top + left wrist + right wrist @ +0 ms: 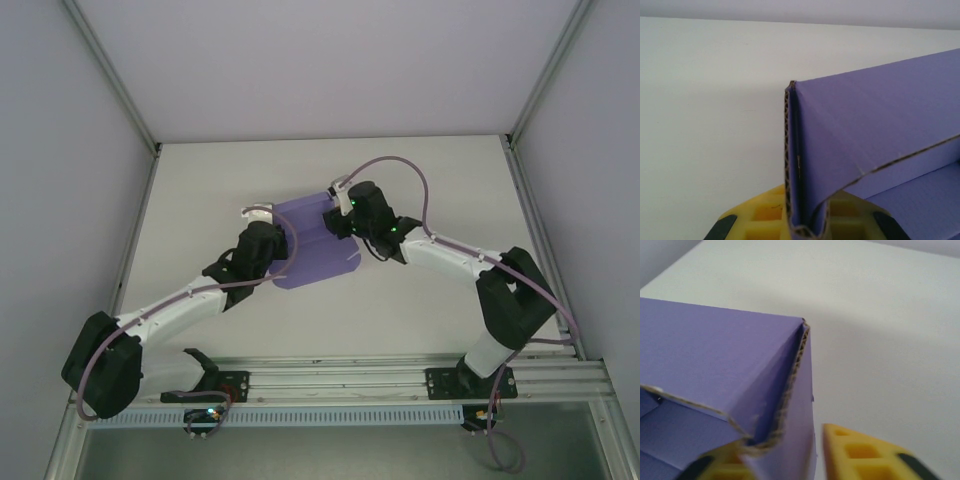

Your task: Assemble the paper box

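Sitting near the middle of the white surface, the paper box is purple card, partly folded, with its rounded-cornered panel toward the near edge. Raw corrugated edges show at two upright corners where the walls stand raised. The left tool meets the box's left side; in the left wrist view its yellow fingers press on both faces of a doubled-over wall, gripping it. The right tool straddles the box's far right corner, and one finger stands just clear of the card, so the jaws are narrowly parted.
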Controlling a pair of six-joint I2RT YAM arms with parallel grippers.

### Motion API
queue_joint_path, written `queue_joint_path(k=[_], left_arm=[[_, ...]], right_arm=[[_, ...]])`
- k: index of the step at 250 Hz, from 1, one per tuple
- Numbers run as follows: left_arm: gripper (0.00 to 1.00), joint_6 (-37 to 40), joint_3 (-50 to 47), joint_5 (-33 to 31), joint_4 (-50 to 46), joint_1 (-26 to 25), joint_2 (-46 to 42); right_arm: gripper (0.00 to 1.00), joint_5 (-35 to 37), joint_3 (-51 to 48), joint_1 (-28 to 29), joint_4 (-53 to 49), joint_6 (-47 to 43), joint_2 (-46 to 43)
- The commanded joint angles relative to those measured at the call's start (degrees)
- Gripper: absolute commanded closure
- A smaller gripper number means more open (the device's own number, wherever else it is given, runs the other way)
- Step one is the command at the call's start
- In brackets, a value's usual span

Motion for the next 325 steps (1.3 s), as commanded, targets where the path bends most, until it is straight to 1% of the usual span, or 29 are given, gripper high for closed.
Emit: queue_joint_path(k=[1,8,15,37,58,71,91,106,124,128,135,167,193,216,236,252,259,271,282,292,298,313,325], left_arm=[[1.0,0.2,2.4,-0.7,0.8,-0.8,0.5],[1.0,-0.1,2.8,-1.4,0.1,-0.8,0.8],[1.0,-0.4,3.1,-1.9,-0.6,-0.9,0.9],[1.0,-0.6,3.6,-2.4,-1.2,-1.2,1.0],[1.0,-1.9,3.9,-3.6,-2.0,-1.6,1.0],[1.0,-1.9,4.2,-4.0,-2.5,-1.8,1.0],[1.0,-1.8,5.0,-5.1,-3.8,-2.3,1.1],[1.0,-1.9,5.6,-6.2,-5.1,-2.6,1.2],[1.0,-1.8,5.8,-6.9,-6.1,-2.7,0.9],[1.0,-1.8,5.8,-7.1,-6.2,-2.6,0.9],[1.0,-1.9,5.9,-7.3,-6.5,-2.7,0.5],[1.0,-1.9,5.7,-8.2,-7.0,-2.6,-0.4],[1.0,-1.9,5.5,-8.8,-7.3,-2.7,-0.8],[1.0,-2.0,5.9,-9.2,-8.0,-2.7,-0.7],[1.0,-2.1,6.0,-9.1,-8.1,-2.6,-0.7],[1.0,-2.1,6.1,-8.7,-8.0,-2.7,-0.6],[1.0,-2.2,6.1,-8.6,-8.0,-2.7,-0.6],[1.0,-2.1,6.2,-8.4,-8.0,-2.7,-0.6],[1.0,-2.0,6.1,-8.3,-7.9,-2.7,-0.6],[1.0,-2.1,6.0,-8.3,-7.6,-2.6,-0.4],[1.0,-2.0,6.0,-8.2,-7.4,-2.6,-0.4],[1.0,-1.9,5.8,-7.8,-7.0,-2.6,-0.1],[1.0,-1.6,5.9,-7.4,-6.7,-2.7,0.2]], right_arm=[[0.89,11.5,2.9,0.5,-6.3,3.0,2.6],[0.92,13.5,3.7,0.6,-7.9,3.8,3.1],[0.93,15.8,4.4,0.6,-9.5,4.6,3.5],[0.94,25.1,6.5,0.6,-14.8,9.3,5.1],[0.93,35.5,8.9,0.4,-22.5,16.9,6.8],[0.92,38.9,10.2,0.4,-26.5,20.0,7.9],[0.93,41.5,11.3,0.4,-29.3,20.7,9.0],[0.95,44.4,12.2,0.6,-30.7,18.6,9.8],[0.96,48.1,13.7,0.7,-33.4,16.1,10.9],[0.96,49.3,13.9,0.7,-32.6,15.0,11.3],[0.96,51.1,14.2,0.7,-35.3,13.4,11.7],[0.96,59.3,14.1,0.7,-36.8,4.8,13.3],[0.98,65.0,12.7,0.7,-34.2,-3.1,14.1],[0.98,66.9,11.0,0.7,-29.4,-9.1,14.4],[0.99,66.6,10.6,0.8,-28.0,-9.5,14.2],[0.98,65.8,8.9,0.8,-22.7,-13.7,13.9],[0.98,64.4,9.2,0.8,-23.5,-12.4,13.7],[0.97,60.4,10.7,0.4,-27.5,-6.8,13.1],[0.96,55.6,11.3,0.0,-29.5,-1.7,11.9],[0.95,49.7,10.3,-0.3,-27.7,0.5,10.2],[0.94,46.6,9.2,-0.4,-25.3,1.2,9.0],[0.92,35.8,5.6,-0.6,-17.9,1.9,5.5],[0.85,26.9,2.2,-0.7,-11.2,1.3,2.7]])
